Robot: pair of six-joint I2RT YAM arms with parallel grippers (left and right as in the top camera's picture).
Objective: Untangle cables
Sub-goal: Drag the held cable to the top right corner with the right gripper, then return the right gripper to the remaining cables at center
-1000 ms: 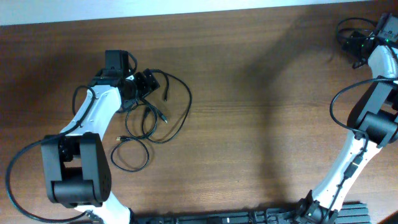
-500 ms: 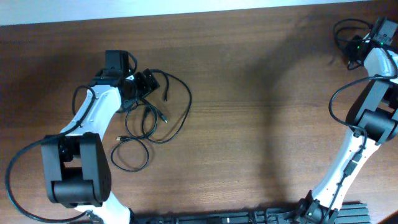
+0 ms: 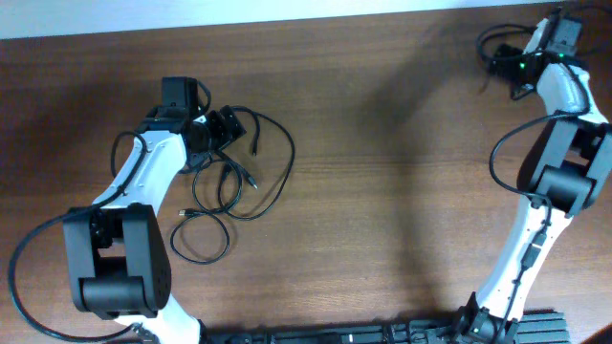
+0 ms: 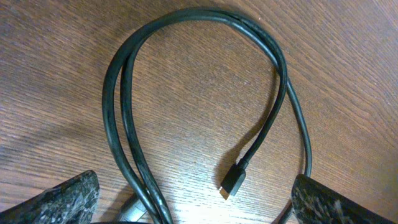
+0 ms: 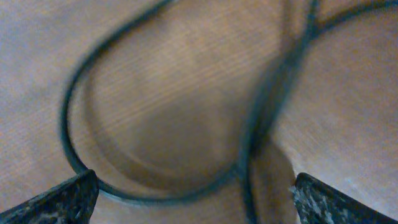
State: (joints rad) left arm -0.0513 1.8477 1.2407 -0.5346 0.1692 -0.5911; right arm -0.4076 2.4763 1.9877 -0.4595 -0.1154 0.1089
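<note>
Loosely, cables (image 4: 199,12) (black, looped) on table (image 3: 382,191)

Wooden table (image 3: 382,191) (brown, grained).

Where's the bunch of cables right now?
In the overhead view, the bunch of cables lies on the left side of the table, right beside the left gripper.

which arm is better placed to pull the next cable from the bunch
Left: its jaws hang open directly over the bunch, with a loop and plug between them. The right jaws, also open, sit far from it.
</note>
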